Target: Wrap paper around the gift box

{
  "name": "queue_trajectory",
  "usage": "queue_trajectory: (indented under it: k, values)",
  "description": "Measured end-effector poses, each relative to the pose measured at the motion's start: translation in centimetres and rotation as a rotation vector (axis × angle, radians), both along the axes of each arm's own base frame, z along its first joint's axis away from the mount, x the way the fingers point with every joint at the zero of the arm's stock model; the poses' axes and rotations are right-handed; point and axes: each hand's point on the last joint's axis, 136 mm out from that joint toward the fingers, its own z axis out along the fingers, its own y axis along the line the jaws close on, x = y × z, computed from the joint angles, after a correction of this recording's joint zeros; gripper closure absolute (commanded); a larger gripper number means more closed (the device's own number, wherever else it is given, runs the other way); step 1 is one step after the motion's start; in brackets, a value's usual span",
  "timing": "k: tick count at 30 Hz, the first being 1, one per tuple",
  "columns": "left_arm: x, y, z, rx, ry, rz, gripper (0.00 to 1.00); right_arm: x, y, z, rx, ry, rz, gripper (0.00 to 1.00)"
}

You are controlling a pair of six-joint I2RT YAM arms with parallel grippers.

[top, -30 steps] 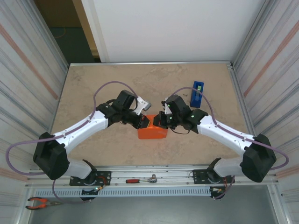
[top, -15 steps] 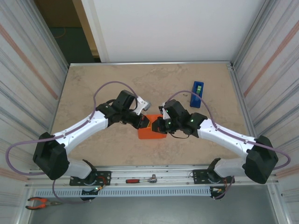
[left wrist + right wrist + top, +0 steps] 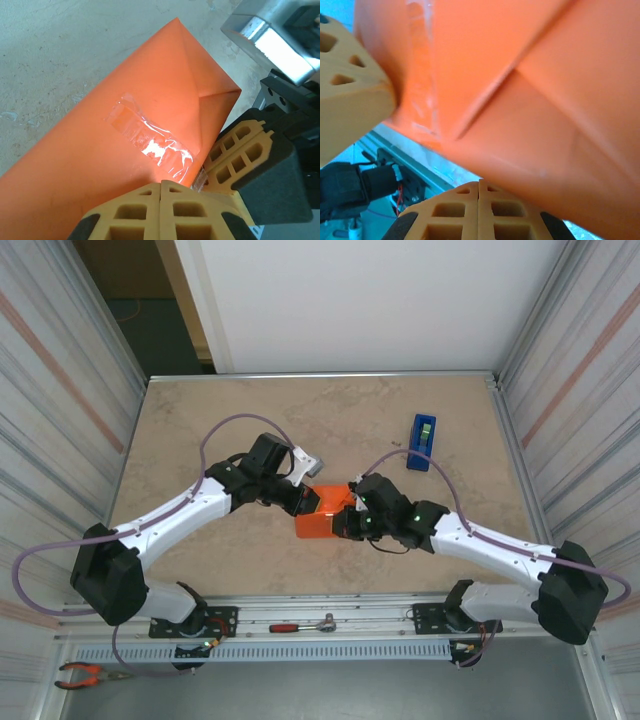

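Observation:
The paper (image 3: 322,516), bright orange, is folded into a small parcel at the table's middle; the gift box is hidden inside it. In the left wrist view the paper (image 3: 100,140) carries a clear tape strip (image 3: 150,142) and a folded triangular end flap. My left gripper (image 3: 308,502) is shut, its tips (image 3: 161,186) pressed against the parcel's taped face. My right gripper (image 3: 345,524) is shut too, its tips (image 3: 479,184) against the parcel's right end, holding nothing. The paper (image 3: 535,100) looks blurred in the right wrist view.
A blue tape dispenser (image 3: 422,441) lies at the back right of the table. A red-handled tool (image 3: 300,625) rests on the front rail and pliers (image 3: 85,673) lie at the lower left. Corrugated walls close both sides.
My right arm has swung toward the near edge, its gripper sliding from the parcel's far right corner down along its right end. The left arm and the parcel stay put.

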Motion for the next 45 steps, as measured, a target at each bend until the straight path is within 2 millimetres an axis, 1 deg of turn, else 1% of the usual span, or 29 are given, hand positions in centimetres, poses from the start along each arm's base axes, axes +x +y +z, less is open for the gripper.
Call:
queue_trajectory:
  k: [4, 8, 12, 21, 25, 28, 31, 35, 40, 45]
  values:
    - [0.0, 0.0, 0.0, 0.0, 0.0, 0.0, 1.0, 0.9, -0.4, -0.6, 0.005, -0.023, -0.062, 1.0]
    - [0.1, 0.0, 0.0, -0.001, -0.006, 0.003, 1.0, 1.5, -0.2, -0.1, 0.029, -0.041, -0.093, 1.0]
    - [0.2, 0.0, 0.0, 0.001, -0.012, 0.006, 1.0, 1.7, 0.0, 0.1, 0.039, -0.048, -0.098, 1.0]
    - [0.4, 0.0, 0.0, 0.001, -0.017, 0.009, 1.0, 2.0, 0.4, -0.2, 0.044, -0.042, -0.111, 1.0]
    - [0.3, 0.0, 0.0, 0.001, -0.016, 0.008, 1.0, 1.6, 0.5, -0.2, 0.04, -0.042, -0.107, 1.0]
    - [0.3, 0.0, 0.0, 0.001, -0.016, 0.008, 1.0, 0.9, 0.0, 0.0, 0.044, -0.048, -0.101, 1.0]
    - [0.3, 0.0, 0.0, 0.001, -0.016, 0.008, 1.0, 0.0, -0.9, 0.7, 0.054, -0.06, -0.101, 1.0]
    - [0.3, 0.0, 0.0, 0.0, -0.015, 0.008, 1.0, -0.5, -1.5, 2.0, 0.082, -0.075, -0.111, 1.0]
    - [0.3, 0.0, 0.0, 0.0, -0.014, 0.007, 1.0, -0.8, -1.2, 2.0, 0.075, -0.069, -0.1, 1.0]
    - [0.3, 0.0, 0.0, -0.001, -0.015, 0.007, 1.0, -0.2, 0.4, 2.4, 0.066, -0.061, -0.085, 1.0]
